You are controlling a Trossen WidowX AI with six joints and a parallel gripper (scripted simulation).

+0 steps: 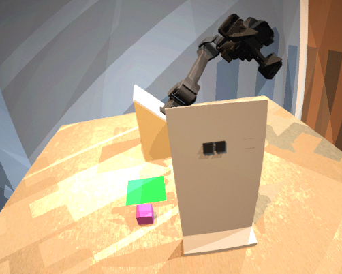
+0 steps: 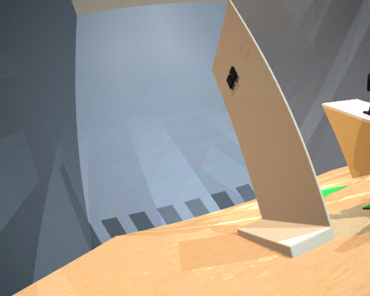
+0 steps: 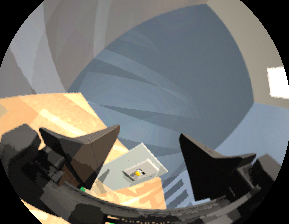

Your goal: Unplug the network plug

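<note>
The upright panel (image 1: pixel 220 191) (image 2: pixel 275 140) (image 3: pixel 117 170) shows its back side in the top and exterior views. In the wrist view its other face carries a raised socket plate (image 3: pixel 129 173) with a small yellow and white thing, seemingly the plug (image 3: pixel 139 172); the tab is too small to make out. A flat green square (image 1: pixel 146 195) lies on the table, left of the panel in the top view. My gripper (image 1: pixel 252 46) (image 3: pixel 149 132) is open and empty, high above the panel top and some way from the socket.
A magenta cube (image 1: pixel 145 214) stands beside the green square. Two black blocks (image 1: pixel 214 147) (image 2: pixel 232 78) stick out of the panel's back. A white-topped stand (image 1: pixel 153 136) (image 2: pixel 360 143) is under the arm. The exterior view shows two green patches at its right; I cannot tell which is which.
</note>
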